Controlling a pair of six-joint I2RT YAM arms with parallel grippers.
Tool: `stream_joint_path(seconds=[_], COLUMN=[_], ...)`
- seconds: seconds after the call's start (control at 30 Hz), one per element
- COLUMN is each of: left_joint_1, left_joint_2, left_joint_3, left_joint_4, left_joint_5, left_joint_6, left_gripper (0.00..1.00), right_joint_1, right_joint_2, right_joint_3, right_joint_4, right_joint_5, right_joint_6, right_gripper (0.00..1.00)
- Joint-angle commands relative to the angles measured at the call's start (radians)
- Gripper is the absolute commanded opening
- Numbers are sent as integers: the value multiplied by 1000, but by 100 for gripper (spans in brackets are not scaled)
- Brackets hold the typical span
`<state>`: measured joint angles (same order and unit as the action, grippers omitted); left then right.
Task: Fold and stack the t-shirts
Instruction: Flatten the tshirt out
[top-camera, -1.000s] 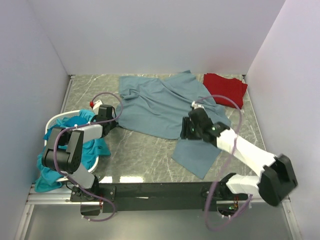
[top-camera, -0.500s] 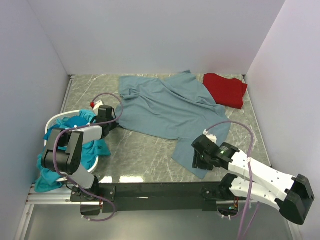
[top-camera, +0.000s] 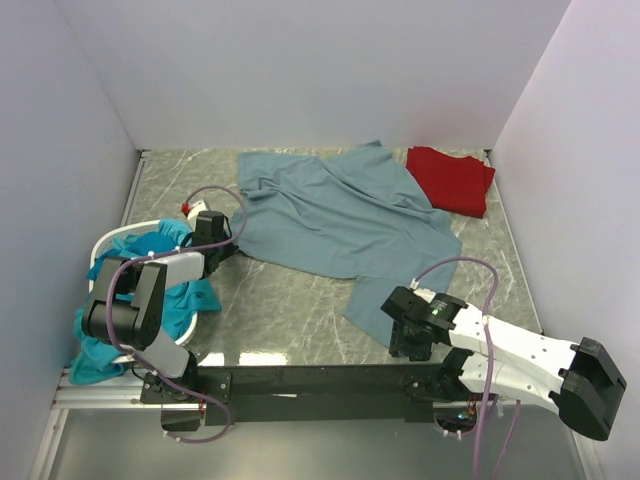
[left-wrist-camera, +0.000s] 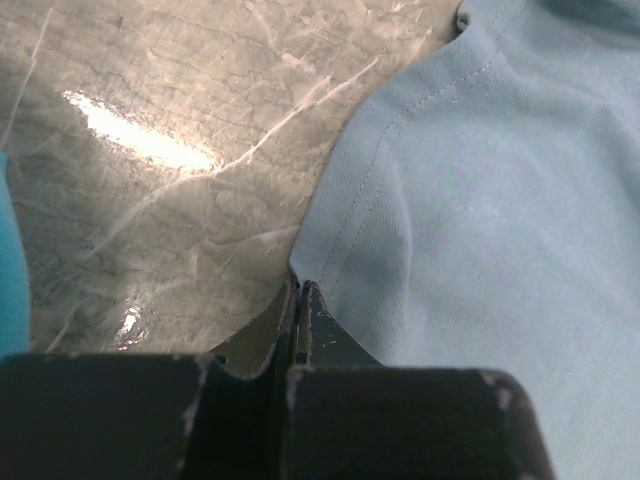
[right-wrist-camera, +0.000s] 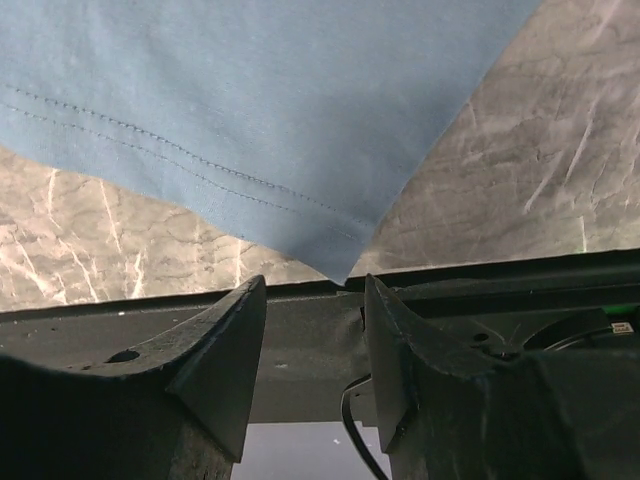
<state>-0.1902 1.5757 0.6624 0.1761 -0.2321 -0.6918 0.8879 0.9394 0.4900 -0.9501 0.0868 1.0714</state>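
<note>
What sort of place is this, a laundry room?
Probably a robot test booth: plain white walls box in a marble-look table, a left arm and right arm are bolted at its near edge, and a grey-blue t-shirt lies spread out.

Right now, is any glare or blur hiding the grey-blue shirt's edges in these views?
Left wrist: one bright glare patch on the marble table, clear of the shirt, whose seam reads sharp. Right wrist: even light, hem stitching crisp, the right pincer dark in the foreground. Top external: soft, even light but for two glare patches near the table's front edge, clear of the shirt.
</note>
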Motion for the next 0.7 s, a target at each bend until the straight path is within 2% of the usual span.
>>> stream_joint_path(seconds=[0.0,0.27,0.53,0.67], left_joint_1=[1,1,1,1], left_joint_2=[-23,-32,-33,-29], left_joint_3=[6,-1,-1,0], left_joint_4=[46,54,57,54], left_joint_5=[20,17,16,17], left_joint_6=[20,17,18,17], left_gripper=[1,1,1,1], right_joint_1=[8,8,-3,-12], right_joint_2=[-4,79,82,93], right_joint_3=[-1,1,-19,-42], right_joint_4=[10,48,79,103], right_joint_5=[22,63,105,96], right_joint_6=[48,50,56,52], right_gripper=[52,52,53,49])
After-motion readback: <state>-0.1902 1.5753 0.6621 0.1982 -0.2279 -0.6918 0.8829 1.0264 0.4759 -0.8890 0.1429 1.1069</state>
